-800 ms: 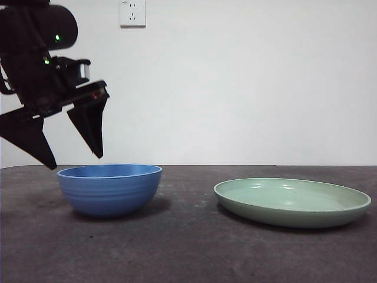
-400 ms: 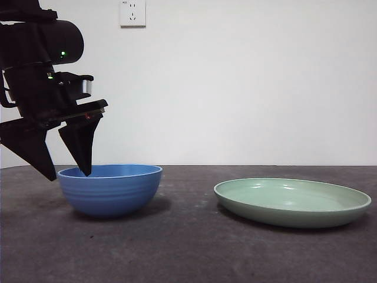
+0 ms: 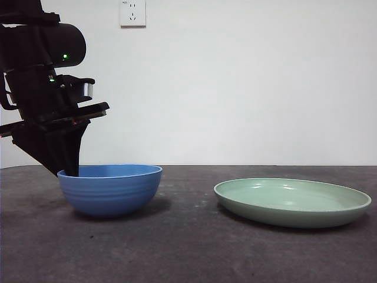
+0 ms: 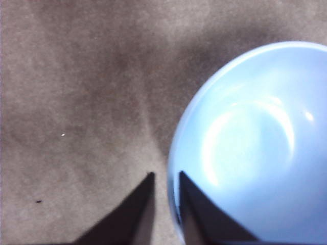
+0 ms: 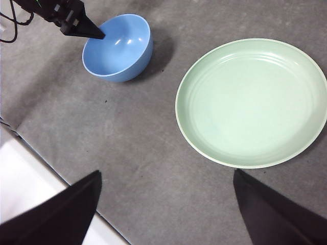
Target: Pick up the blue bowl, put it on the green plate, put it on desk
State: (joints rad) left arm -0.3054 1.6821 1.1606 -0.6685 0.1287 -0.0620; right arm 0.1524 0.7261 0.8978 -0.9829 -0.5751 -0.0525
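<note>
The blue bowl [image 3: 112, 188] stands upright on the desk [image 3: 188, 253] at the left. My left gripper [image 3: 68, 171] has come down on its left rim. In the left wrist view, the left gripper [image 4: 164, 176] has one jaw inside the bowl [image 4: 255, 143] and one outside, closed on the rim. The green plate [image 3: 291, 201] lies on the desk at the right, apart from the bowl. My right gripper [image 5: 167, 172] is open and empty, high above the desk. Its view shows the bowl [image 5: 120, 48], the plate [image 5: 253, 102] and the left gripper [image 5: 88, 31].
A white wall with a socket [image 3: 132, 12] stands behind the desk. The desk's edge and a white surface [image 5: 23, 184] beyond it show in the right wrist view. Bare desk lies between the bowl and the plate.
My left gripper came down from above the bowl's left side, and its jaws closed from wide apart onto the rim. The bowl and the plate have not moved.
</note>
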